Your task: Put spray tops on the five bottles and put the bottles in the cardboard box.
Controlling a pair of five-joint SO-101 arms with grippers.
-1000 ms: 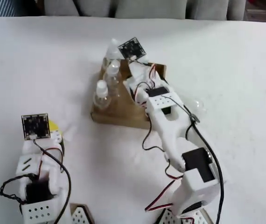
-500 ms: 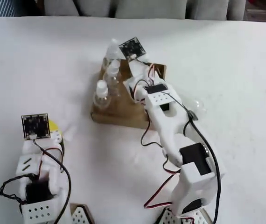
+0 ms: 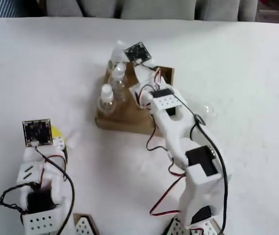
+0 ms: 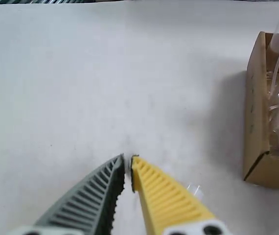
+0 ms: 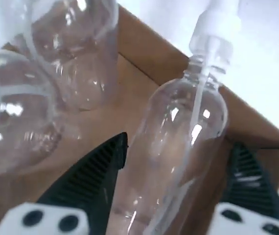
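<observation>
High view with both wrist views, read left to right. At 7 o'clock on the tabletop point(image 3: 41, 63) the left claw point(image 4: 128, 161) rests low, its jaws pressed together on nothing. Near the centre stands the cardboard box point(image 3: 125, 122), with three bottles point(image 3: 106, 98) lined along its 9 o'clock wall. Over the box's 3 o'clock half, the right claw point(image 5: 178, 144) is spread to either side of a leaning bottle point(image 5: 188, 112) already fitted with its spray top point(image 5: 215, 24); one jaw lies against it and the other stands apart. A fifth bottle point(image 3: 209, 113) lies at 3 o'clock of the box, close beside the right arm (whether it is capped cannot be told). Likely hazards: a jaw catching the leaning bottle on withdrawal and toppling it onto its neighbours, or the arm nudging the loose bottle away.
</observation>
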